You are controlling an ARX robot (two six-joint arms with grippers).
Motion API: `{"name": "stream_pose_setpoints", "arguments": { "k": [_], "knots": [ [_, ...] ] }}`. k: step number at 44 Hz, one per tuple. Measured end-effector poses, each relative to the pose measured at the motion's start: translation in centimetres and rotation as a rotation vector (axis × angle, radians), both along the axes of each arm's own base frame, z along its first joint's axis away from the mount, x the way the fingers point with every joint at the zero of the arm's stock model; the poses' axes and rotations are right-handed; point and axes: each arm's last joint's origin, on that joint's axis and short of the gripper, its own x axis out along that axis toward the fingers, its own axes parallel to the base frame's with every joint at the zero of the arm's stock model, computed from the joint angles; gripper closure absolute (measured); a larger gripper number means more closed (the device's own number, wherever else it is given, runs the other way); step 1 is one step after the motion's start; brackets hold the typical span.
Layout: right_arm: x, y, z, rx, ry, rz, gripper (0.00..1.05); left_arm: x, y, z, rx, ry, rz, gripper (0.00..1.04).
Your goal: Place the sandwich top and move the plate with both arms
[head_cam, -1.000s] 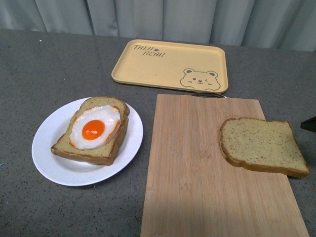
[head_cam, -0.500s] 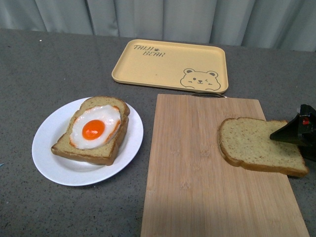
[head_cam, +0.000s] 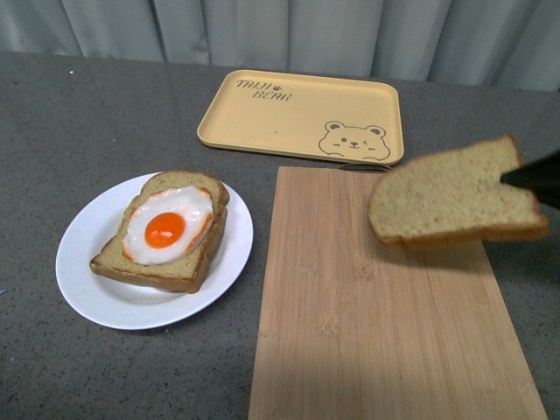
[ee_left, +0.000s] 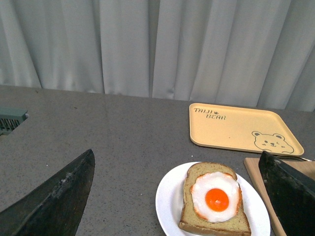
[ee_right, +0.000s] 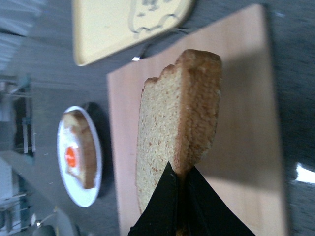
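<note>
Lifted since half a second ago: sandwich top [head_cam: 451,194], then lying flat on the right part of the cutting board [head_cam: 350,332], now up in the air above the board's far right corner, tilted, with a soft shadow on the wood beneath. Pinched at its right edge by the right gripper [head_cam: 534,179], itself raised along with it and mostly out of the front view. Same grip plain in the right wrist view: thin black fingers [ee_right: 165,201] closed tight on the crust, one on each face of the slice, bread standing on edge over the board. Left gripper [ee_left: 177,153] spread wide with nothing in it, hanging above the grey table [ee_left: 98,128] on the plate's side; not seen from the front. Plate [head_cam: 83,276] unmoved, on the table left of the board and just beside it, a narrow gap between. On it, egg slice [head_cam: 166,229], bread with a fried egg on top. Yellow tray [head_cam: 302,114] with a bear drawing beyond, close to the board's far edge. Pale curtain [ee_left: 147,44] behind.
</note>
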Motion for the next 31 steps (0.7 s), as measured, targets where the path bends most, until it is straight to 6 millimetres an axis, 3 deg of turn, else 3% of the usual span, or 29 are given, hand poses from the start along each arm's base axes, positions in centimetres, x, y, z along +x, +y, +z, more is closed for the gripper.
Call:
{"name": "stream_pose_setpoints", "arguments": {
  "k": [4,8,13,26,31],
  "knots": [
    [0.4,2.5,2.4,0.092,-0.103,0.120,1.03,0.0,0.0,0.0,0.000,0.000,0.000,0.07],
    [1.1,5.1,3.2,0.113,-0.136,0.231,1.03,0.0,0.0,0.0,0.000,0.000,0.000,0.07],
    [2.8,8.3,2.7,0.118,-0.129,0.372,1.03,0.0,0.0,0.0,0.000,0.000,0.000,0.07],
    [6.8,13.1,2.0,0.114,-0.117,0.596,1.03,0.0,0.0,0.0,0.000,0.000,0.000,0.07],
    [8.8,16.1,1.8,0.106,-0.121,0.675,1.03,0.0,0.0,0.0,0.000,0.000,0.000,0.07]
  ]
}}
